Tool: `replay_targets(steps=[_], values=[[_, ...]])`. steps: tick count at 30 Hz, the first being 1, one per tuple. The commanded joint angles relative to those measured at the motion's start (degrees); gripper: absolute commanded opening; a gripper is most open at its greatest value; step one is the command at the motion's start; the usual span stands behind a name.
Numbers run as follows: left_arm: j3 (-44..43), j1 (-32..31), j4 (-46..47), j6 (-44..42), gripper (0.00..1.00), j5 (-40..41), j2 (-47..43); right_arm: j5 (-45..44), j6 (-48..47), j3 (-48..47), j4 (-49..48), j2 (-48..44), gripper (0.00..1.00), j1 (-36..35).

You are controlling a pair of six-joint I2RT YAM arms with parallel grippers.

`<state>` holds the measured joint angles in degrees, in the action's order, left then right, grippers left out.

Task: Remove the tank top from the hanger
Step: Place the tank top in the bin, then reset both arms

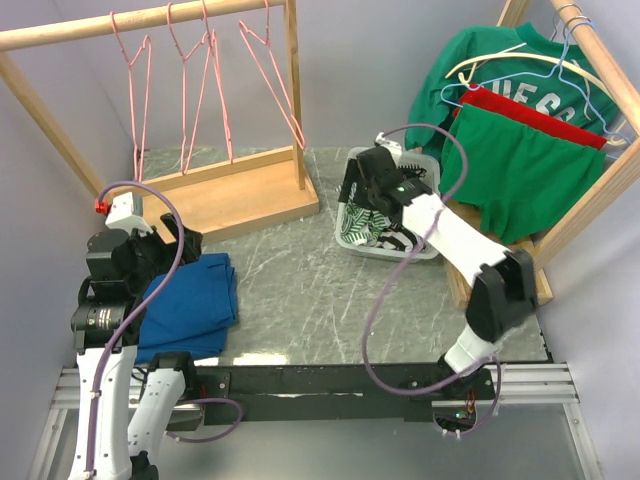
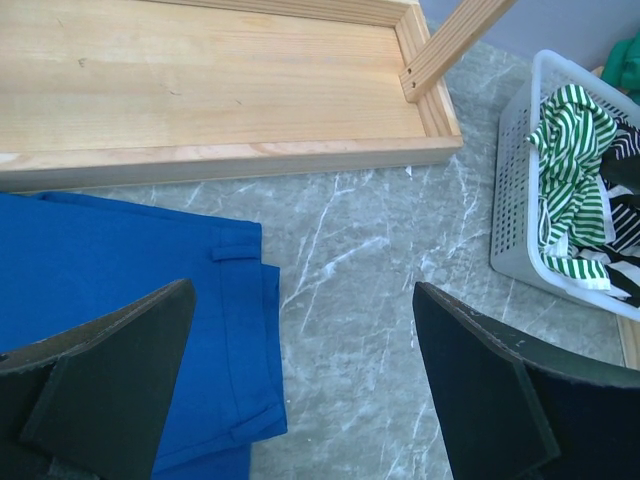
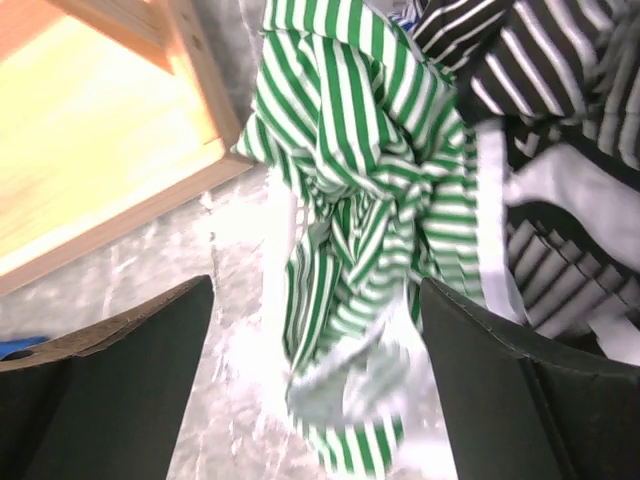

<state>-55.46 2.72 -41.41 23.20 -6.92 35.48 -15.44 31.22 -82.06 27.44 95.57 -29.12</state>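
White basket [image 2: 515,200] w/ green-striped top [image 3: 370,200] + blk-striped garment [image 3: 540,60] inside

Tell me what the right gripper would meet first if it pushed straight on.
Probably the green striped top in the basket, right ahead of the open right gripper; depth is unclear.

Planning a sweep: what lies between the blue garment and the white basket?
Only bare marbled tabletop separates blue garment and basket, clearest in the left wrist view.
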Motion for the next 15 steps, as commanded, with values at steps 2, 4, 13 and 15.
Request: replay_targets(steps=[2, 4, 13, 15], values=[[0.44, 0.27, 2.12, -1.14, 0.96, -1.87, -0.24, -4.15, 0.50, 10.12, -1.86, -13.19, 0.93, -2.33], [0.88, 0.27, 3.17, -1.49, 0.96, -2.57, -0.68, -4.86, 1.29, 17.94, -4.75, -21.07, 0.93, -3.04], [5.88, 0.18, 10.64, 1.05, 0.96, -9.68, -3.05, -7.41, 5.16, 38.97, -3.63, -49.32, 0.95, -3.57], [6.85, 0.09, 12.14, 1.49, 0.96, -10.57, -3.32, -7.67, 6.12, 40.92, -2.84, -54.40, 0.95, -3.75]])
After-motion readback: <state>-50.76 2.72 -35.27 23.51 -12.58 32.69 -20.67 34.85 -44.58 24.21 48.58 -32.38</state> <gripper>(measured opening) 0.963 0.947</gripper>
